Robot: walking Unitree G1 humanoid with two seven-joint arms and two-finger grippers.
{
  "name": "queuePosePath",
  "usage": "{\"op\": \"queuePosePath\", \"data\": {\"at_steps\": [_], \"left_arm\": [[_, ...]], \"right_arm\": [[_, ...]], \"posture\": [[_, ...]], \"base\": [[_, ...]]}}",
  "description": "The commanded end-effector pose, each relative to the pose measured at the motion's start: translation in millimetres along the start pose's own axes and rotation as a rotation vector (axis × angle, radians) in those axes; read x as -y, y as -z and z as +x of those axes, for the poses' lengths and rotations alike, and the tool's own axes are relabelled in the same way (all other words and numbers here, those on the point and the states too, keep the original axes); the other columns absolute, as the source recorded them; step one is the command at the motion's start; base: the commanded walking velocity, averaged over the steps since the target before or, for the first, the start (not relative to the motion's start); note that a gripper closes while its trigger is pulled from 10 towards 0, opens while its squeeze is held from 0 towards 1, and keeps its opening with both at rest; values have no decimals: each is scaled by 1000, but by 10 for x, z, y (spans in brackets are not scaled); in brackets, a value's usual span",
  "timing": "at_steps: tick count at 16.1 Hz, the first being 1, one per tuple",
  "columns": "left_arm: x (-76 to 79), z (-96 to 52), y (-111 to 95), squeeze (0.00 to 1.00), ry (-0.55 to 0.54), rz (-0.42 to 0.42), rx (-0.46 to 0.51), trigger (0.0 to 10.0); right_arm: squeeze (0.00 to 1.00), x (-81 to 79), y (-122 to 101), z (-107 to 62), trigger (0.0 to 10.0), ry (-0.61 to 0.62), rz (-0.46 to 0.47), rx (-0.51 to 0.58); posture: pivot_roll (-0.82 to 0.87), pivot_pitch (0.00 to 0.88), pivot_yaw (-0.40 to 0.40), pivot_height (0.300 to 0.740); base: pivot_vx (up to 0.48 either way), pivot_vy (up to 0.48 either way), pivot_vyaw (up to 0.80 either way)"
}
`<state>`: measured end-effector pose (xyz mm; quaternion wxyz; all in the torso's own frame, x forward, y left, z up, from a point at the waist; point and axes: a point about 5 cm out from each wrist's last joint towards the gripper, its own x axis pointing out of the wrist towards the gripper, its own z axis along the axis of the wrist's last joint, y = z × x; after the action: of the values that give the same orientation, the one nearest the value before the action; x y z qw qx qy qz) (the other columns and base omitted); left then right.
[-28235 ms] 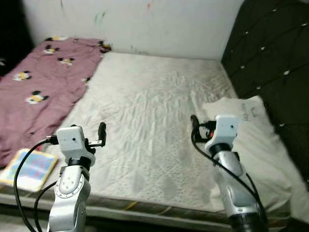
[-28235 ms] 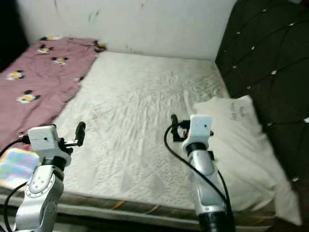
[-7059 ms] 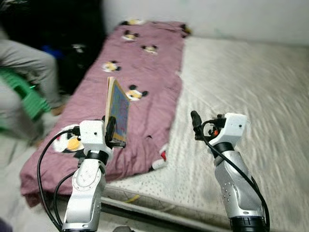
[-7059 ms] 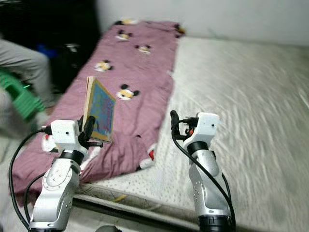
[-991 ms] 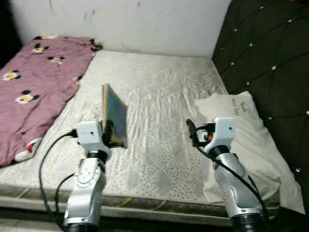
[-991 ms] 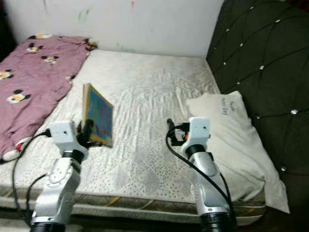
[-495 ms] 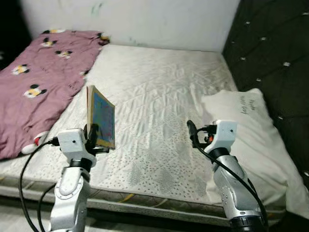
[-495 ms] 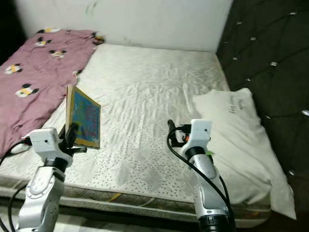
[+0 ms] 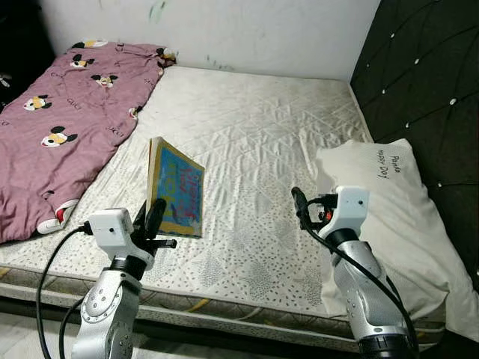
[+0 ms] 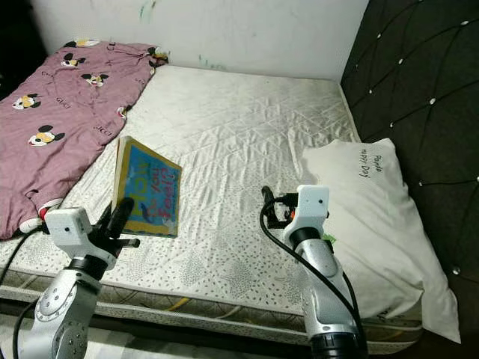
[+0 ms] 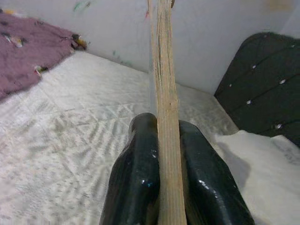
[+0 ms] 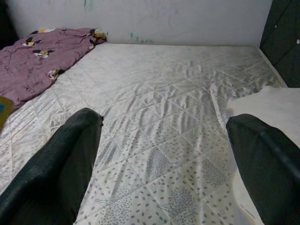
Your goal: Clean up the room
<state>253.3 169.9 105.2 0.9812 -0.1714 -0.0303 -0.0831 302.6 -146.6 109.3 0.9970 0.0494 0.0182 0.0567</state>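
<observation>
A thin picture book (image 9: 178,196) with a blue, colourful cover stands on edge over the near left part of the white mattress (image 9: 254,142), leaning a little. My left gripper (image 9: 154,218) is shut on its lower near corner. In the left wrist view the book's pale page edge (image 11: 164,89) runs up between the two black fingers (image 11: 138,178). My right gripper (image 9: 299,202) hovers open over the near right part of the mattress, beside the pillow, with nothing between its widely spread fingers (image 12: 56,168).
A pink blanket (image 9: 67,112) with cartoon mice covers the bed's left side. A white pillow (image 9: 389,209) lies at the right against the dark tufted headboard (image 9: 426,75). A white wall (image 9: 247,30) stands behind. The mattress's front edge (image 9: 247,318) is just below my arms.
The view has shifted slightly. My left gripper has moved sideways and now holds the book, which lay flat before and is now raised on edge above the mattress. The right gripper has also moved sideways and a little lower.
</observation>
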Motion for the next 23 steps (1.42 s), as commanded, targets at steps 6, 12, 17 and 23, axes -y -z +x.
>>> {"op": "queuePosePath", "data": {"at_steps": [6, 12, 17, 23], "left_arm": [[183, 66, -85, 0, 103, -53, 33, 10000], [223, 94, -83, 0, 102, -55, 29, 10000], [244, 90, -66, 0, 98, -53, 26, 10000], [252, 98, -62, 0, 95, -44, 22, 10000]], "right_arm": [[0, -54, 10, -22, 10000, -6, 23, -1], [0, -62, -14, -5, 10000, -26, 20, 0], [0, -87, -1, -27, 10000, -43, 20, -5], [0, -104, 3, -33, 10000, -60, 20, -9]], "posture": [[-26, 77, -43, 740], [-30, 91, -50, 740], [-32, 96, -48, 740], [-33, 98, -47, 740]], "base": [[0, 0, 0], [0, 0, 0], [0, 0, 0], [0, 0, 0]]}}
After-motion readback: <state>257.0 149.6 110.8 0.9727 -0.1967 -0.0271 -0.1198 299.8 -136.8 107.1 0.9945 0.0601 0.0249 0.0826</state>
